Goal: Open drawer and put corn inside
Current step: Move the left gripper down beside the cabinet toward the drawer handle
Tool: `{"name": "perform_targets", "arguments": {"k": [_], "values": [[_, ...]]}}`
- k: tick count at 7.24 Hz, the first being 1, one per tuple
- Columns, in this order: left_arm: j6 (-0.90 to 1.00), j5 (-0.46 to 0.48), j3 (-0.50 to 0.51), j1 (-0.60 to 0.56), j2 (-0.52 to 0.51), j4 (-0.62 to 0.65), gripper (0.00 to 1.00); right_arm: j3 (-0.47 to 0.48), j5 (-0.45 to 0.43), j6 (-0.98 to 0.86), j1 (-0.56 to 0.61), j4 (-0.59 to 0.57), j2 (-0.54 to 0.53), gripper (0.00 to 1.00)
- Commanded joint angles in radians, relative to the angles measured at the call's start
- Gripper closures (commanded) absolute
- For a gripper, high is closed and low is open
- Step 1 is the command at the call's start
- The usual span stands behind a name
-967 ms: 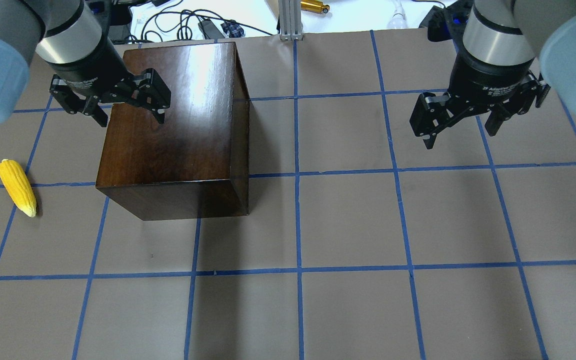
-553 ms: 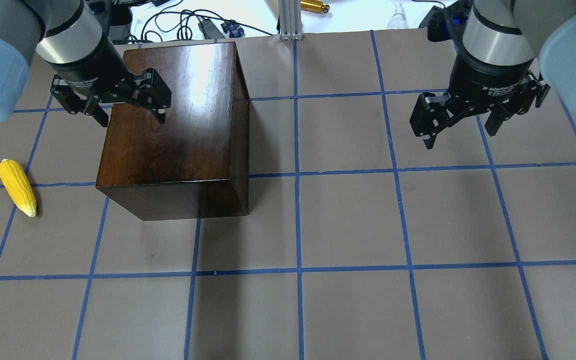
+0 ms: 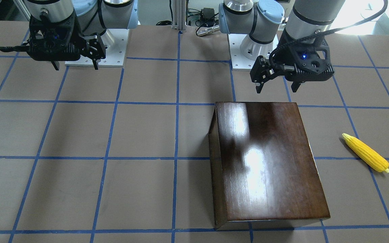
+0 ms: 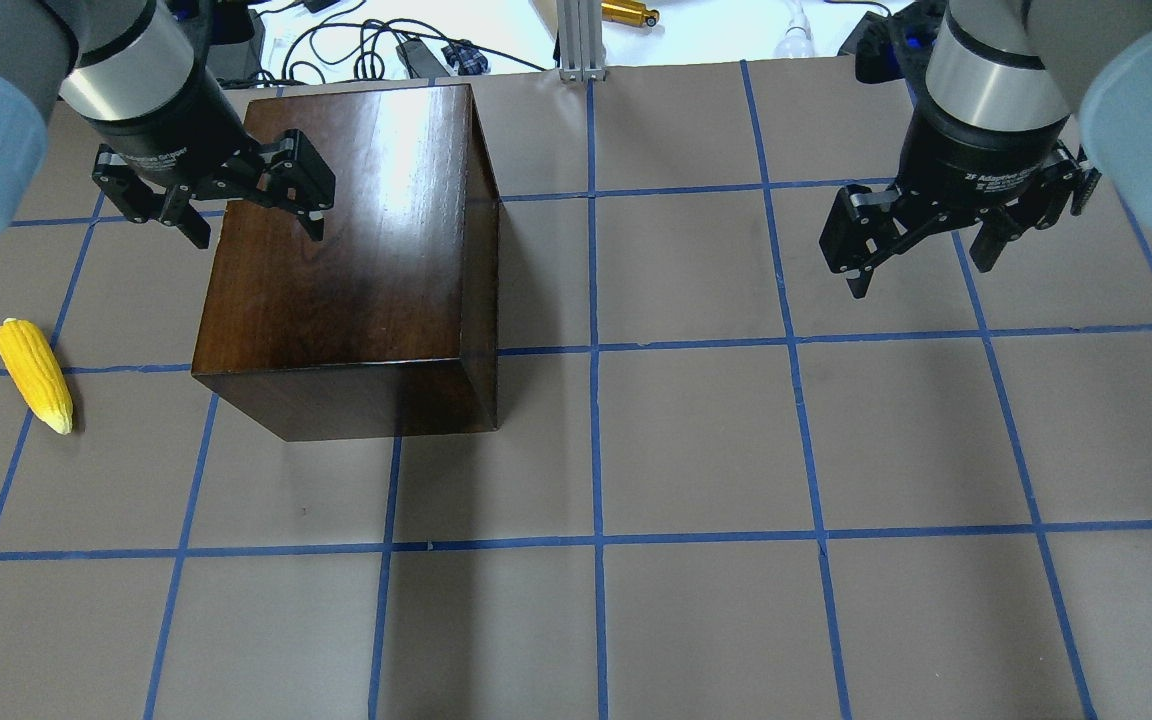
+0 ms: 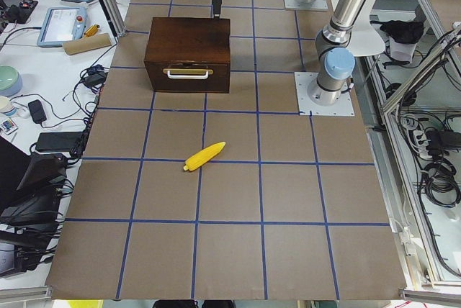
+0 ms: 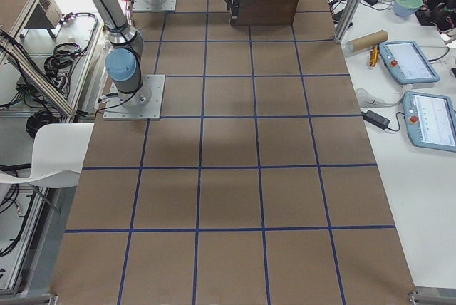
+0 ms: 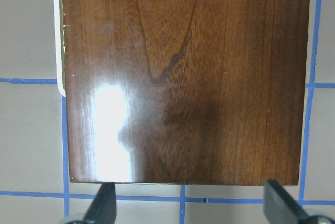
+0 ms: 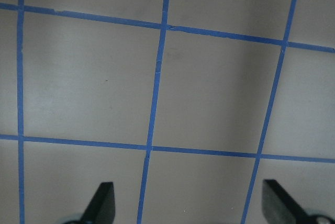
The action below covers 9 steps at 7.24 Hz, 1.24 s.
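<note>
The dark-brown wooden box (image 4: 346, 260) stands on the left half of the table. Its drawer (image 5: 187, 78) is shut; the front panel with its metal pull (image 5: 187, 73) shows in the exterior left view, and the pull also in the left wrist view. The yellow corn (image 4: 33, 375) lies on the table to the left of the box, apart from it, and also shows in the front-facing view (image 3: 366, 153). My left gripper (image 4: 258, 235) is open and empty, and hovers above the box's robot-side top edge (image 7: 183, 182). My right gripper (image 4: 921, 275) is open and empty above bare table at the right.
The table (image 4: 696, 450) is brown paper with a blue tape grid. Cables and small devices (image 4: 386, 50) lie beyond the far edge. An aluminium post (image 4: 579, 40) stands at the far middle.
My left gripper has shifted slightly to the left and away over the box top. The right arm, the box and the corn have not moved.
</note>
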Motion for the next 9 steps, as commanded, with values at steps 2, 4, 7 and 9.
{"name": "perform_targets", "arguments": {"k": [2, 4, 7, 9], "values": [[0.029, 0.007, 0.016, 0.115, -0.026, 0.028, 0.00, 0.000, 0.000, 0.000, 0.000, 0.000, 0.000, 0.00], [0.202, -0.004, 0.014, 0.303, -0.043, 0.044, 0.00, 0.000, -0.001, 0.000, 0.000, 0.000, 0.001, 0.00], [0.309, 0.011, 0.008, 0.396, -0.083, 0.115, 0.00, 0.000, 0.000, 0.000, 0.000, 0.000, 0.001, 0.00], [0.361, -0.005, 0.014, 0.462, -0.133, 0.122, 0.00, 0.000, 0.000, 0.000, 0.000, 0.000, 0.000, 0.00]]}}
